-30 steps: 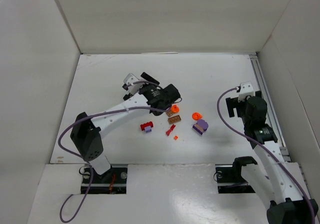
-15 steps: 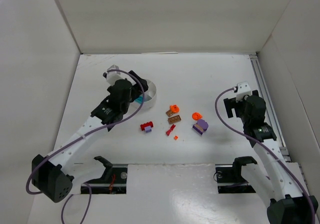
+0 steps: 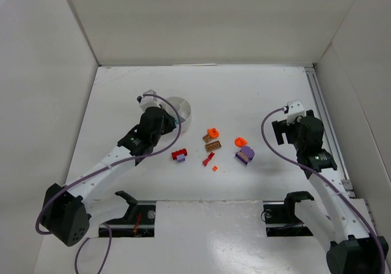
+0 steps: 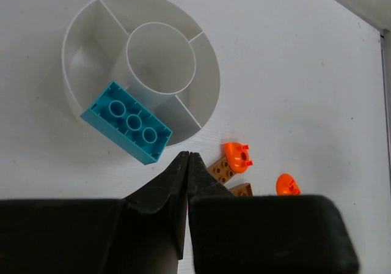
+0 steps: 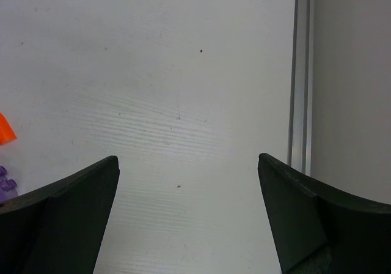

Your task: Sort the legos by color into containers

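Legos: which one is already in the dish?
The teal brick: it lies across the white dish, over its outer ring and rim. The other legos all lie loose on the table.

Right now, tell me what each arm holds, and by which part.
Nothing. The left fingers are shut empty, short of the teal brick on the dish; the right fingers stand open, empty.
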`<state>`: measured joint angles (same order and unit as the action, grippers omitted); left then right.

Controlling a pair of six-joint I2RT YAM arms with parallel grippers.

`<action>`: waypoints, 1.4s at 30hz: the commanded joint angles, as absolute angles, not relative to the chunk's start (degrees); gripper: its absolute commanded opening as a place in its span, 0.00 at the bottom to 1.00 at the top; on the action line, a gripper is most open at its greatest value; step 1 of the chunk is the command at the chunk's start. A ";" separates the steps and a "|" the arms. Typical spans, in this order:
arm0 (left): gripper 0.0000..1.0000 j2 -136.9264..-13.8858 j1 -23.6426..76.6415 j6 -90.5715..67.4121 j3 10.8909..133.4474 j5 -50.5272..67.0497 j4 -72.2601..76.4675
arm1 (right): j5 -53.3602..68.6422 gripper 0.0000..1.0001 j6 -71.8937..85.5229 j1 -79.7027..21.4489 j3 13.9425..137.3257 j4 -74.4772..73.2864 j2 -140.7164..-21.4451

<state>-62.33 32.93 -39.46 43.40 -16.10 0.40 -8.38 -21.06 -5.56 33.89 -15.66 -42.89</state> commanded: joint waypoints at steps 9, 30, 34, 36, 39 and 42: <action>0.00 -61.69 32.96 -41.84 39.20 -18.11 -0.26 | -7.12 0.99 -21.27 -5.19 34.89 -11.78 -45.00; 0.00 -69.08 31.90 -41.31 44.21 -21.70 1.58 | -9.23 0.99 -21.27 -5.19 35.42 -12.30 -44.47; 0.00 -71.98 31.90 -40.78 45.53 -21.71 1.58 | -9.23 0.99 -21.27 -5.19 35.42 -12.30 -44.47; 0.00 -73.65 31.90 -40.26 46.84 -21.10 1.58 | -9.76 0.99 -21.27 -5.19 35.42 -12.83 -44.47; 0.00 -74.79 31.90 -40.25 48.16 -19.61 1.58 | -9.76 0.99 -21.27 -5.19 35.42 -12.83 -44.47; 0.00 -72.96 31.90 -39.55 48.69 -18.72 1.05 | -9.76 0.99 -21.27 -5.19 35.42 -12.83 -43.95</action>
<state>-75.37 32.14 -40.80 45.56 -19.51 0.23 -9.04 -21.10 -5.56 33.89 -15.33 -45.30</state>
